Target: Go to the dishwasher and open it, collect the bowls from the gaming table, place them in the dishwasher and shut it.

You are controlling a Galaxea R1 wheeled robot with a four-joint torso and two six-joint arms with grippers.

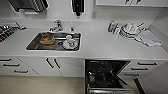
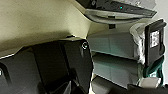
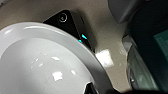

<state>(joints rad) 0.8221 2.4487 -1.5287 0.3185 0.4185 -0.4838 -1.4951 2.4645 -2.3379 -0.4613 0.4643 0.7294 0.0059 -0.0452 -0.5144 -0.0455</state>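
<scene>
A white bowl is sitting big and close under the right wrist camera. It looks hard, smooth and shiny, so it is probably slippery and could break if dropped; the rim looks like the best place to hold it. I cannot tell if either claw is open, closed or holding the bowl. The right arm seems to be hanging low over the floor. Farther off, the dishwasher is standing open under the counter, beside the sink.
</scene>
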